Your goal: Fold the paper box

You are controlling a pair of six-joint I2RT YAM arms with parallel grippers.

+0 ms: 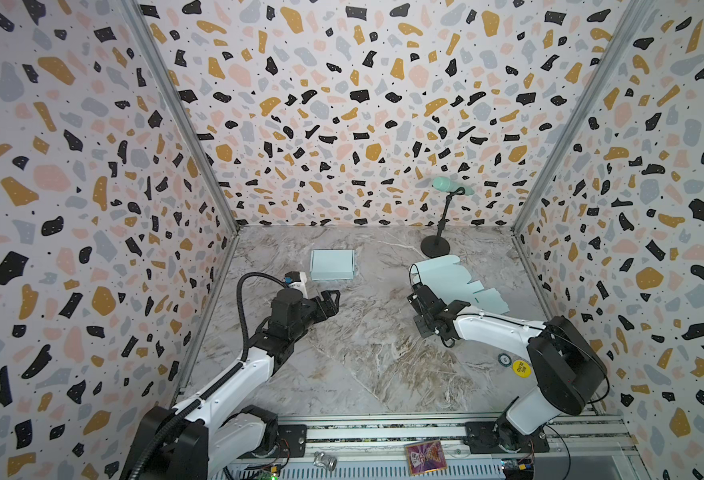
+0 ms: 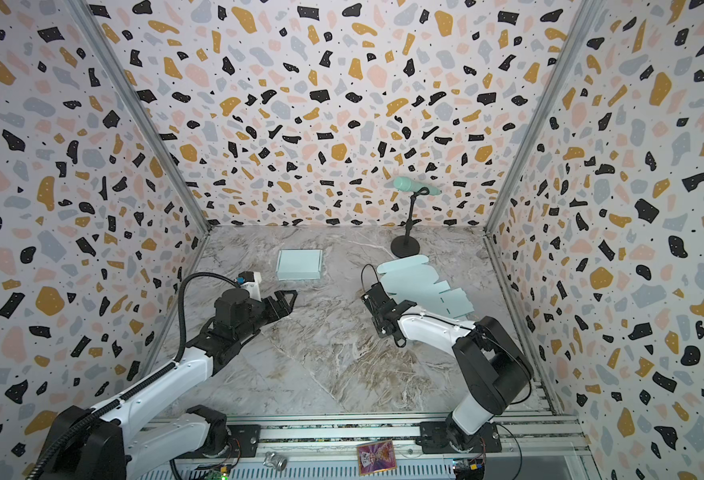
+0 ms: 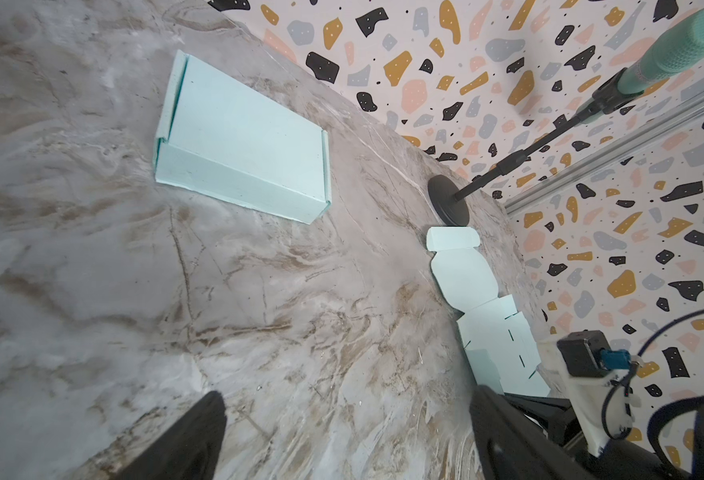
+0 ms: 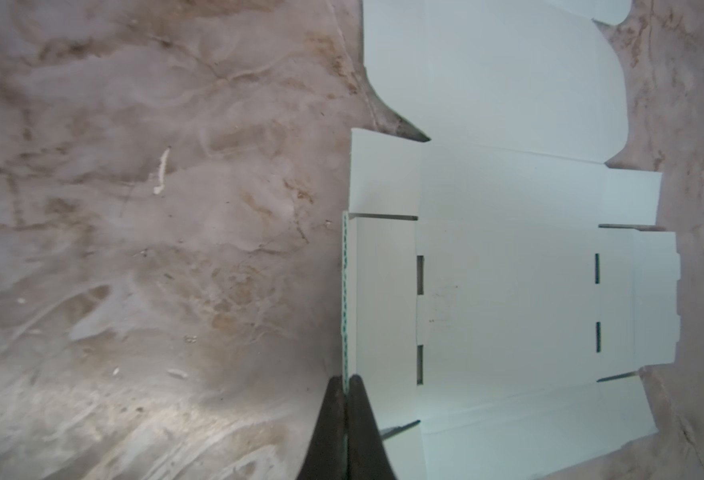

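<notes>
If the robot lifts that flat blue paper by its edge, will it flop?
Probably a bit. The flat box sheet is thin and cut with creases and slots, so it would likely bend along those. It looks light, and the right hand pinches only one edge flap, so the rest may sag.

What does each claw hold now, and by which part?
The right claw pinches the unfolded paper box at the outer edge of one side flap. The left claw is open, holding nothing.

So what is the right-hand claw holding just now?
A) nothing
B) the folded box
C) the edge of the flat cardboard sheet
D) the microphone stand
C: the right wrist view shows the right gripper shut on the edge of the flat cardboard sheet.
</notes>
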